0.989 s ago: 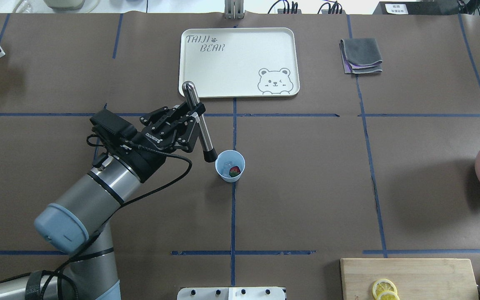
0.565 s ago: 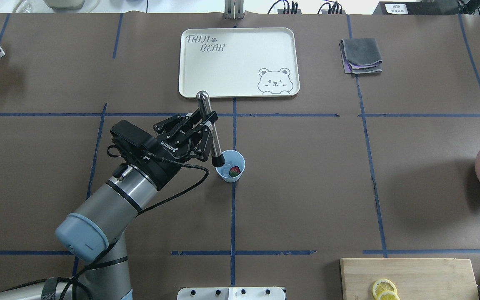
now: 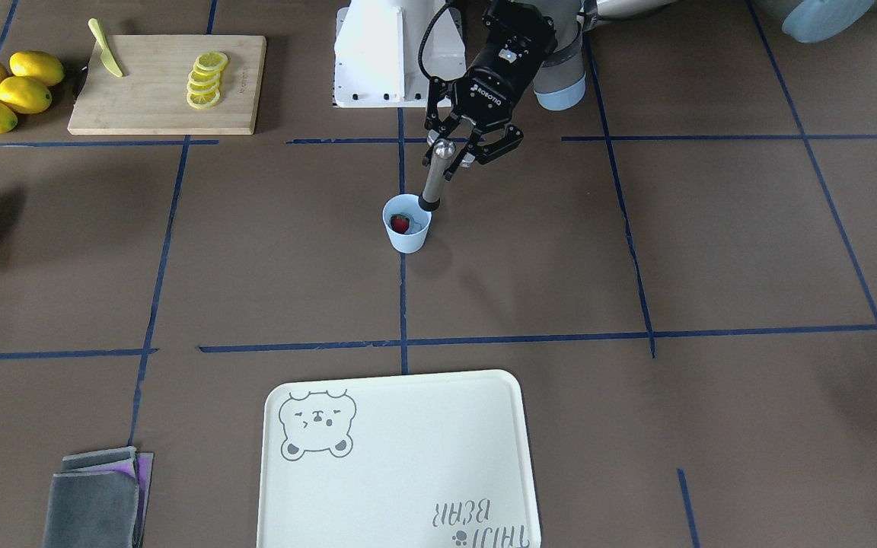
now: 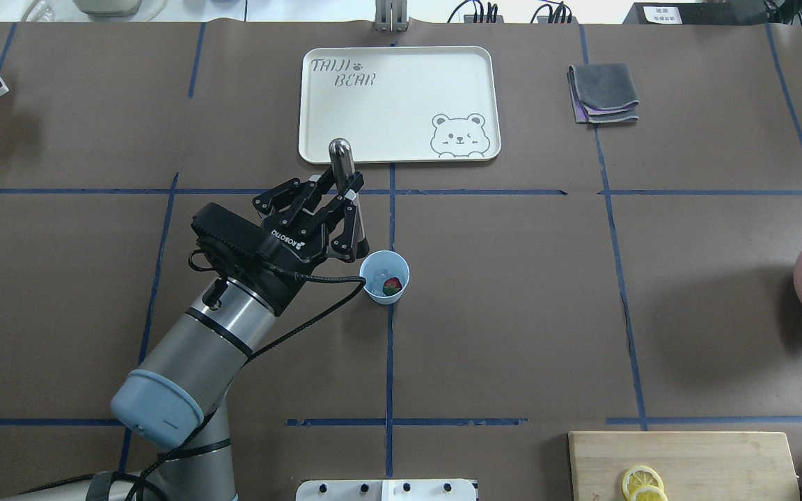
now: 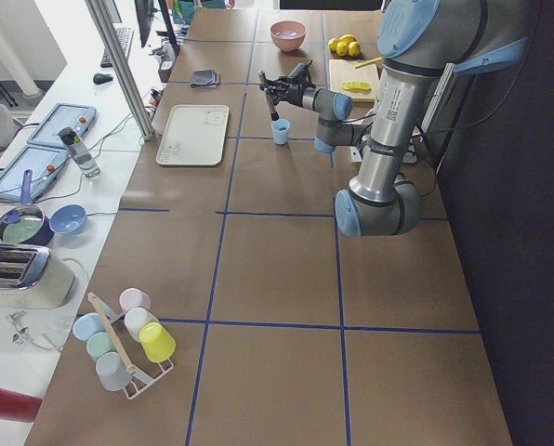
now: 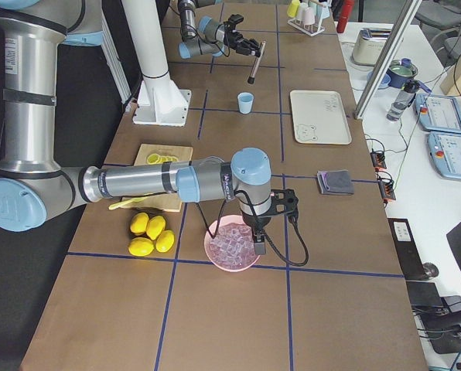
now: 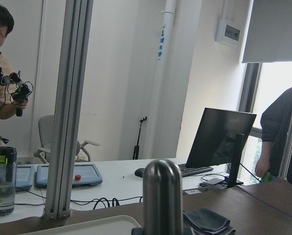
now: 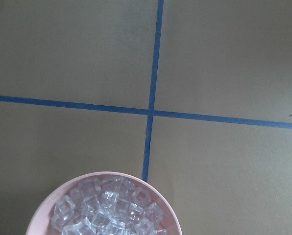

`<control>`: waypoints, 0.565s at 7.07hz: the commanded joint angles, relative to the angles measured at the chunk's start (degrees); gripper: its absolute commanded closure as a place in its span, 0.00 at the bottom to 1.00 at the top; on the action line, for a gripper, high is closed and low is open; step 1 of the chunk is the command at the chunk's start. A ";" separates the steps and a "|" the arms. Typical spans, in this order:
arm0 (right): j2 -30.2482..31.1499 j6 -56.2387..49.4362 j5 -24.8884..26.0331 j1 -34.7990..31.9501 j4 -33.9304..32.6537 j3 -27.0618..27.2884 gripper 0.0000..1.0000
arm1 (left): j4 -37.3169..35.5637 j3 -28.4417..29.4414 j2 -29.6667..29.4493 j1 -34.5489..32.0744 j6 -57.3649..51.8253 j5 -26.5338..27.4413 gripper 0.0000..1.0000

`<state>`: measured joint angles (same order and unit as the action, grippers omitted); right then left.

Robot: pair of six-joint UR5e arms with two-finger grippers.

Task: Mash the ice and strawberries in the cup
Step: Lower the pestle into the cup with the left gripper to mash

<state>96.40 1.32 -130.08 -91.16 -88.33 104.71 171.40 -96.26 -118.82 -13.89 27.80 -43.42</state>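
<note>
The pale blue cup (image 4: pixel 384 277) stands near the table's middle and also shows in the front view (image 3: pixel 407 226). A red strawberry (image 4: pixel 392 284) lies inside it beside faint ice lumps (image 4: pixel 377 275). My left gripper (image 4: pixel 342 203) is shut on a steel muddler (image 4: pixel 347 195) with a black tip. The muddler is tilted, and its tip hovers just above the cup's left rim (image 3: pixel 429 203). My right gripper (image 6: pixel 259 241) hangs over the pink bowl (image 6: pixel 230 249) of ice cubes (image 8: pixel 107 213). It is wide open.
A cream bear tray (image 4: pixel 397 104) lies behind the cup and a folded grey cloth (image 4: pixel 603 92) at the back right. A cutting board (image 3: pixel 164 84) holds lemon slices and a green knife (image 3: pixel 106 59), with whole lemons (image 3: pixel 4 90) beside it.
My left gripper has carried the muddler to the right, from beside the cup to its left rim. The muddler now stands a little more upright.
</note>
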 commanded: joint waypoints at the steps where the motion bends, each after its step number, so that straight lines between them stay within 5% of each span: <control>1: 0.01 0.00 0.01 0.02 -0.01 -0.04 0.00 | -0.10 0.72 -0.71 1.77 -0.29 0.97 1.00; 4: 0.01 0.00 0.01 0.02 -0.01 -0.12 0.00 | -0.01 1.77 -1.59 1.68 -0.29 1.05 1.00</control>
<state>96.42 1.32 -130.02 -91.14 -88.33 104.62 171.38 -95.06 -119.97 -12.23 27.51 -42.43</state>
